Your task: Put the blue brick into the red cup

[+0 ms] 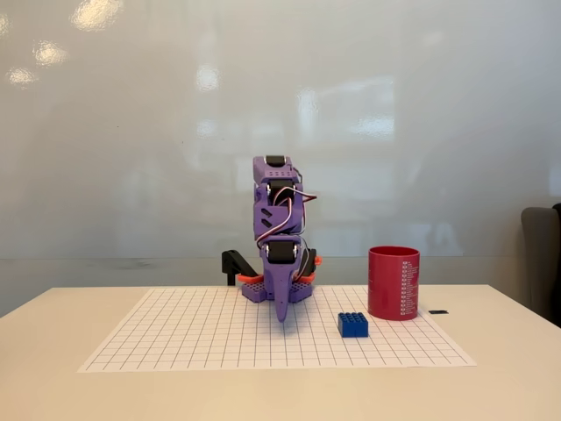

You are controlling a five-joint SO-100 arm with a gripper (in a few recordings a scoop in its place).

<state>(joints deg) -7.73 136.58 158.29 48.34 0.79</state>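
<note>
The blue brick [353, 324] lies studs-up on the white grid sheet, right of centre. Just behind it and to its right stands the red cup [394, 282], upright, with white print down its right side. The purple arm is folded up over its base at the middle of the sheet's back edge. Its gripper [281, 311] points down toward the sheet, left of the brick and apart from it by nearly two brick widths. The fingers look pressed together with nothing between them.
The white grid sheet [193, 338] covers the middle of the pale table [53, 386]. A small black item [438, 311] lies right of the cup. A dark chair back [542, 263] shows at the right edge. A black and orange part [237, 266] sits by the arm's base.
</note>
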